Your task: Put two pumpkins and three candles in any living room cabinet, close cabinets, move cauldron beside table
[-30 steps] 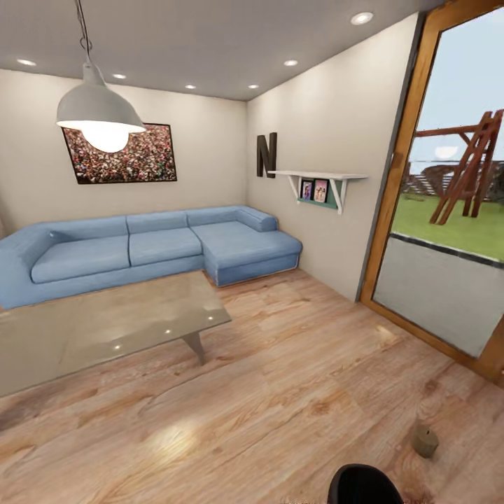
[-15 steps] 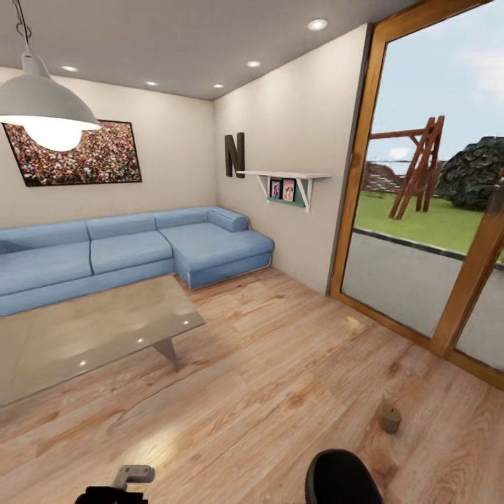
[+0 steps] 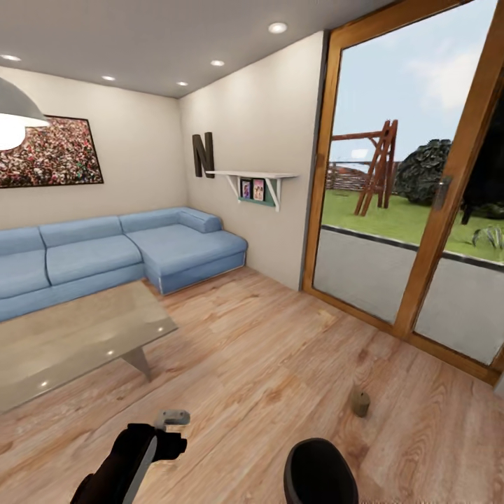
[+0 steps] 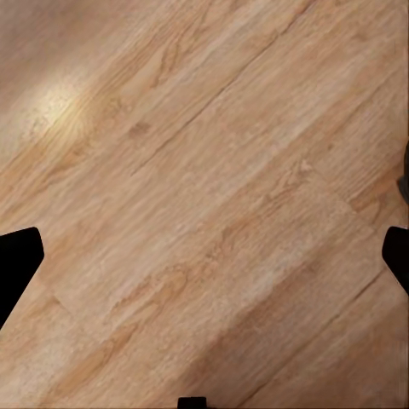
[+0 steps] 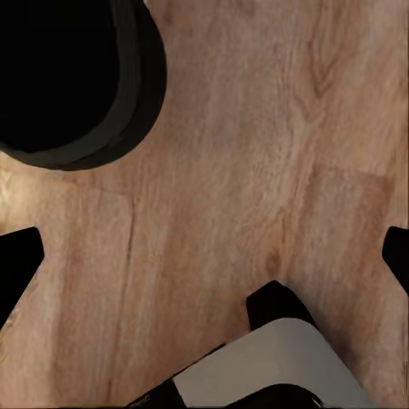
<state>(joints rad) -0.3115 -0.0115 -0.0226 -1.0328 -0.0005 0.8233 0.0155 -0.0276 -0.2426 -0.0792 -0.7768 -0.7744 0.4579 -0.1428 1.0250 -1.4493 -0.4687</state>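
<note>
**Robot in transit: one candle in sight on the floor**

The candle (image 3: 360, 403) stands upright on the wooden floor (image 3: 266, 364) at about 4 o'clock in the head view, near the glass door (image 3: 392, 231) and well apart from the coffee table (image 3: 70, 336) at 9 o'clock. It is untouched, so it awaits pickup.

The left gripper (image 4: 204, 256) hangs over bare floor with its fingers spread wide, holding nothing. The right gripper (image 5: 204, 247) is likewise spread and empty, above a round black part (image 5: 68, 77) that cannot be identified. Both are judged ready for a grasp.

Compared with the earlier frames, the camera has swung rightward: the sofa (image 3: 105, 252) sits further left, more door is visible, and the left arm (image 3: 133, 462) now appears at 7 o'clock.
</note>
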